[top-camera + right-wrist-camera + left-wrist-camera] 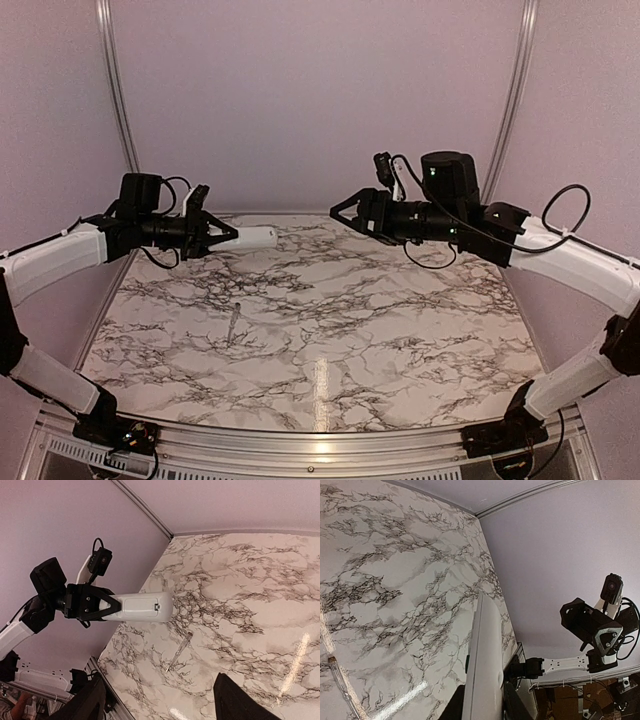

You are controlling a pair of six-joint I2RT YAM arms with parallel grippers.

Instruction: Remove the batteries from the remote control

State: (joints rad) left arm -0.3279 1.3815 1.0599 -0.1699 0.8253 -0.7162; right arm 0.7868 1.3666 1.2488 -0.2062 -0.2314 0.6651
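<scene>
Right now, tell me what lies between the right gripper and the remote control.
Nothing: the top view shows a bare gap from right gripper to remote control, above the table.

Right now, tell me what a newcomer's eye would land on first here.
The white remote control, held level in mid-air at far left, one end clamped in the jaws of the left arm. Facing it, the jaws of the right arm stand open and empty. Below, a thin silvery tool lies on the marble table.
</scene>
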